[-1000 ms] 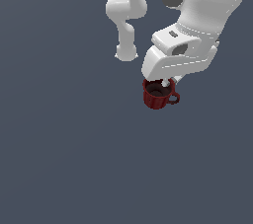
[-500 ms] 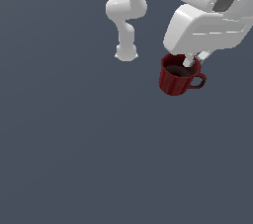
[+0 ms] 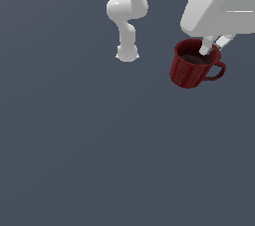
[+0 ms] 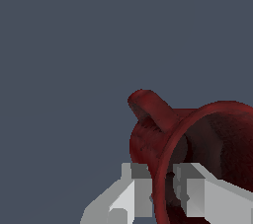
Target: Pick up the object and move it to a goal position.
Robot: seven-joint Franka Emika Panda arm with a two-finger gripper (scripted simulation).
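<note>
The dark red ribbed mug [image 3: 189, 68] hangs at the exterior view's upper right, tilted, with its loop handle toward the exterior view's right. My gripper [image 3: 213, 46] is shut on the mug's rim: one finger is inside the dark cup, the other outside by the handle. In the wrist view the mug [image 4: 153, 139] fills the lower part, its rim pinched between the two white fingers [image 4: 136, 188], and the gripper [image 4: 163, 193] is clamped on that rim. The mug looks lifted off the grey floor.
The white arm base and links [image 3: 127, 16] stand at the top middle of the exterior view. The grey floor [image 3: 99, 160] spreads below and toward the exterior view's left.
The gripper has carried the mug up and toward the exterior view's right. The mug now looks larger and more tilted.
</note>
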